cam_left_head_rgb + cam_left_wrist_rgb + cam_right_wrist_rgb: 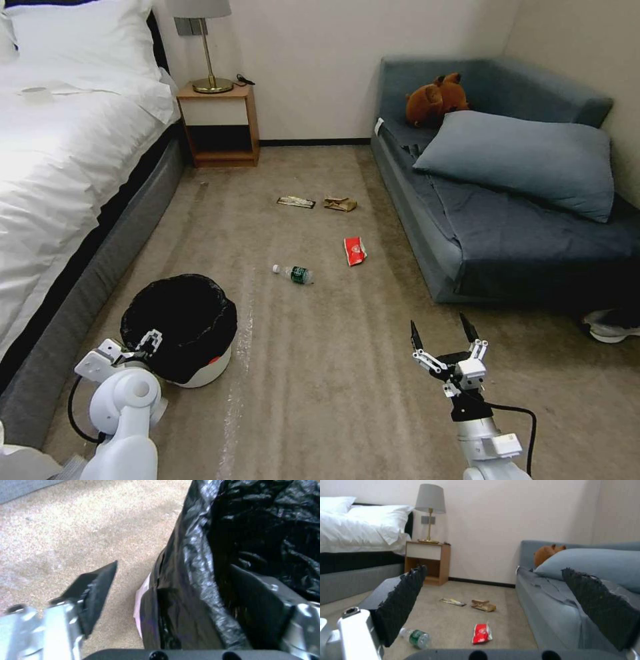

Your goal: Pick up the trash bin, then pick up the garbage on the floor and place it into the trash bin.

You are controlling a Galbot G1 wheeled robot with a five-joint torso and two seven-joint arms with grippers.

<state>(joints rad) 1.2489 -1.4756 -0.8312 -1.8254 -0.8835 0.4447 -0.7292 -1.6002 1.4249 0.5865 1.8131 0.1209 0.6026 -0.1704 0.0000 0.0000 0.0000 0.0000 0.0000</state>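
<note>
Left wrist view shows you the left gripper (173,590) spread wide astride the rim of the small round white bin with its crinkly black bag (200,580).

Black-lined white trash bin (180,330) upright; garbage (320,233) scattered on carpet.

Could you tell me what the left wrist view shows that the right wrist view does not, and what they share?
The left wrist view alone shows the left gripper open astride the rim of the trash bin, one finger outside and one inside its black bag. The right wrist view alone shows the open right gripper, the bottle, red wrapper, paper bag, flat wrapper, sofa and nightstand. Both show the carpet.
</note>
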